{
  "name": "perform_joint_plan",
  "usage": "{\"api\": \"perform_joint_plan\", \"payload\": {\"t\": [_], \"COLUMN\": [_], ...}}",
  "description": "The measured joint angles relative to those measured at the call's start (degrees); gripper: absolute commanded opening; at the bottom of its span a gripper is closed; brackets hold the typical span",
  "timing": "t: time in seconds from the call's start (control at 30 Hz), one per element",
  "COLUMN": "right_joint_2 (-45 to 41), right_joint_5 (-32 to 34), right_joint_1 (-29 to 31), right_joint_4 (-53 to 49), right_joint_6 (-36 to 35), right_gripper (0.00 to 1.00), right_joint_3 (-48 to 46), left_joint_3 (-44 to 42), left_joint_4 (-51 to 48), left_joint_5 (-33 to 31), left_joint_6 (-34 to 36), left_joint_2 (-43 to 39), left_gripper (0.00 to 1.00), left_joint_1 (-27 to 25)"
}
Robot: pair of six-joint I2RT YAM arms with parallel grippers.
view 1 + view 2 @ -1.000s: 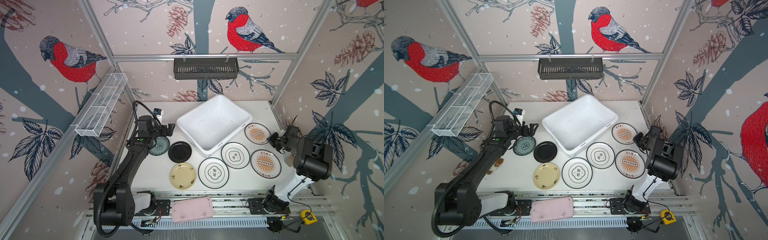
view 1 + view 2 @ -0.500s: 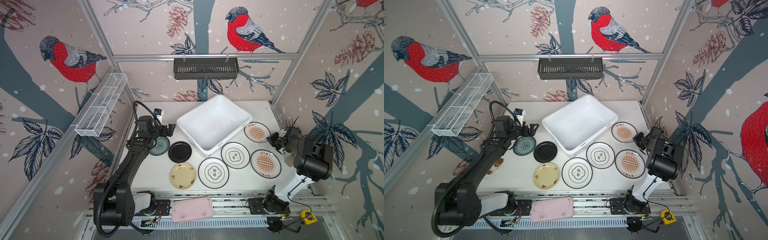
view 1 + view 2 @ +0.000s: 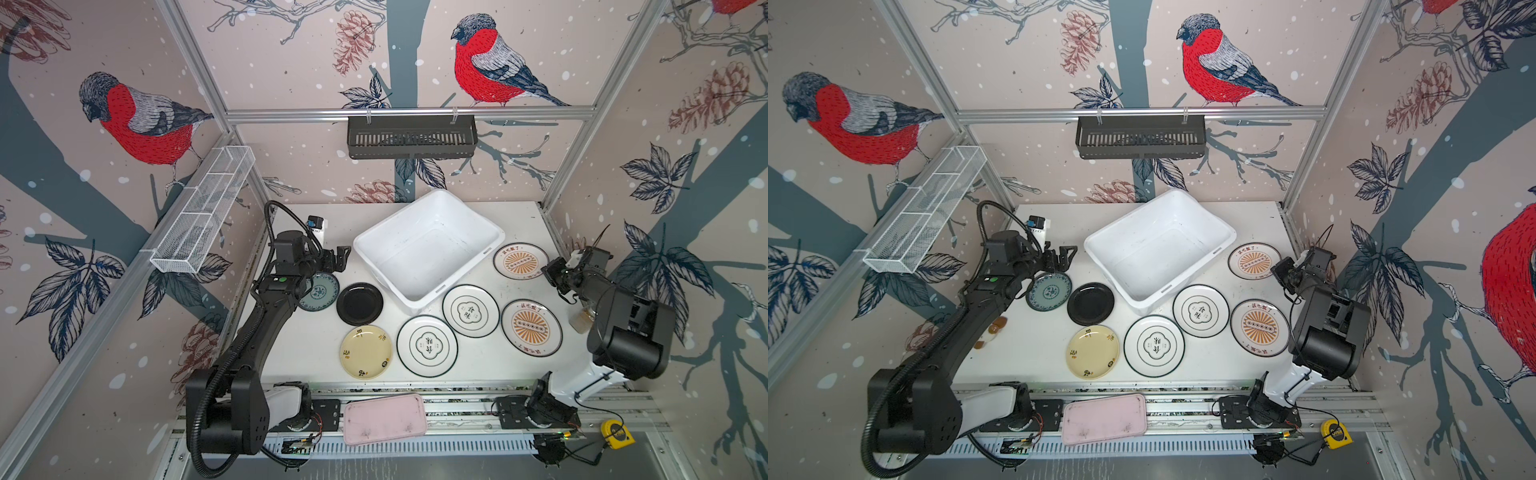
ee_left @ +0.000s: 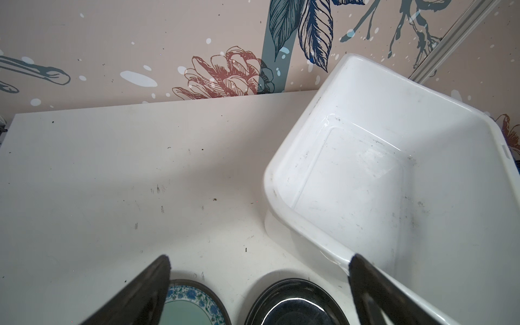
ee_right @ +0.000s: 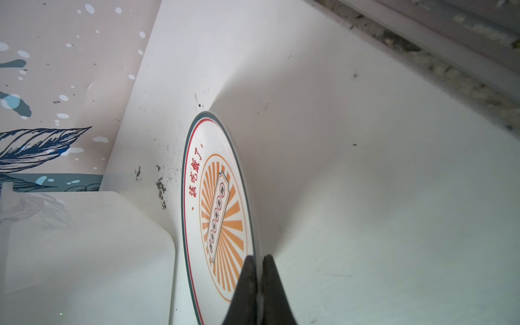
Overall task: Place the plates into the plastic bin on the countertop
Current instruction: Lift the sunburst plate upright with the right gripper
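The right gripper (image 5: 259,257) has its fingers (image 5: 247,284) pressed almost together on the right-hand rim of the far sunburst plate (image 3: 520,261). In the right wrist view the thin edge is caught between the two pads. That plate sits at the right of the countertop (image 3: 307,345), just beside the right end of the plastic bin (image 3: 424,257). I cannot tell whether its pinched edge is raised off the surface.

The left gripper (image 3: 334,259) hovers with its fingers (image 4: 152,284) spread wide, holding nothing. It is over the far edge of the teal plate (image 3: 322,291) and near the bin's left corner. In the left wrist view the teal plate lies under one finger and the black plate (image 3: 359,303) shows between the two.

Near of the bin, left to right, lie the pale yellow plate (image 3: 365,351), two black-rimmed plates (image 3: 427,345) (image 3: 470,310) and the near sunburst plate (image 3: 532,327), all flat on the countertop.
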Motion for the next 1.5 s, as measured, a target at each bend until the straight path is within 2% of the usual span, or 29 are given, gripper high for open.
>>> {"api": "perform_joint_plan", "payload": {"t": [0.27,0.7,1.07,1.5], "right_joint_2": [-6.0,-15.6,-25.1,-29.6], "right_joint_5": [2.6,10.6,15.3,13.4], "right_joint_1": [0.0,-0.1,-0.1,1.2], "right_joint_4": [-2.7,-9.8,-13.9,-16.2], "right_joint_6": [0.0,-1.4,-3.1,-3.0], "right_gripper": [0.01,0.01,0.01,0.01], "right_joint_3": [2.1,4.4,3.4,6.1], "left_joint_3": [0.2,1.6,4.7,5.0], "left_joint_4": [-0.2,-0.5,-1.9,-1.9], "left_joint_5": [-0.8,-1.8,-2.7,-1.7], "left_joint_6": [1.2,3.0,3.9,3.8], "left_joint_2": [-0.6,-0.2,1.4,1.5], "left_gripper": [0.98,0.98,0.98,0.98], "left_joint_1": [0.0,0.0,0.0,0.0]}}
